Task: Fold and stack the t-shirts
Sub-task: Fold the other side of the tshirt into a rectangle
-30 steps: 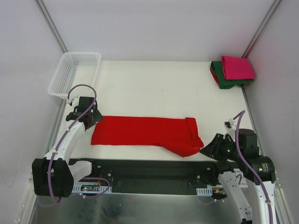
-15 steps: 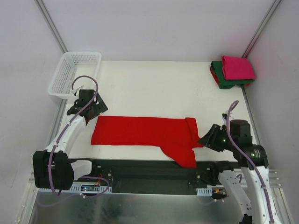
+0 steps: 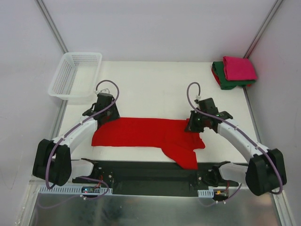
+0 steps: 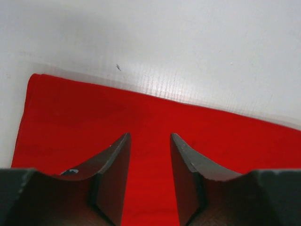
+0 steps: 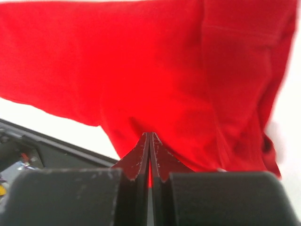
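Observation:
The red t-shirt (image 3: pixel 141 132) lies as a long folded strip across the near part of the table, with a flap hanging toward the front edge at its right end. My left gripper (image 3: pixel 104 115) sits over its far left corner. In the left wrist view its jaws (image 4: pixel 149 136) stand apart with flat red cloth (image 4: pixel 188 127) under the gap. My right gripper (image 3: pixel 192 126) is at the far right corner. In the right wrist view it (image 5: pixel 149 134) is shut, its tips above the red cloth (image 5: pixel 155 70). A folded magenta-pink t-shirt (image 3: pixel 239 67) rests on a folded dark green one (image 3: pixel 225 84) at the back right.
A white mesh basket (image 3: pixel 75 75) stands at the back left corner of the table. The black base rail (image 3: pixel 150 172) runs along the near edge, just below the shirt's hanging flap, and shows at the left of the right wrist view (image 5: pixel 28 141).
Both arms swung in from the table's sides to the red shirt's far corners. The left jaws narrowed. The right jaws opened, then shut.

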You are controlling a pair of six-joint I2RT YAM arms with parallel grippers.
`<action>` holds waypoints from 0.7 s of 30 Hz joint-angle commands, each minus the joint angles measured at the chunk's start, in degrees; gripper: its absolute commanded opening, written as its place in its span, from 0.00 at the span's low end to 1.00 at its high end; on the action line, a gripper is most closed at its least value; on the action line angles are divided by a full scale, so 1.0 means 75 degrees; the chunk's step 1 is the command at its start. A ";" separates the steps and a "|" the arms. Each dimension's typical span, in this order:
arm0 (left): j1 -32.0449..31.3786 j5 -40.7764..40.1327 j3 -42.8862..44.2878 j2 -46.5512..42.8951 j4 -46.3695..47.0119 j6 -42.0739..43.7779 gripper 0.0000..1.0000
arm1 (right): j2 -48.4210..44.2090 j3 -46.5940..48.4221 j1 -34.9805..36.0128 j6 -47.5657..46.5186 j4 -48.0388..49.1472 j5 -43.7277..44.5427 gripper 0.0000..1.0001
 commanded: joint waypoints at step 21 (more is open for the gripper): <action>-0.0166 0.0014 -0.0232 0.1619 0.0647 -0.0045 0.34 | 0.3818 0.2273 0.0426 -0.0141 0.0997 0.1839 0.01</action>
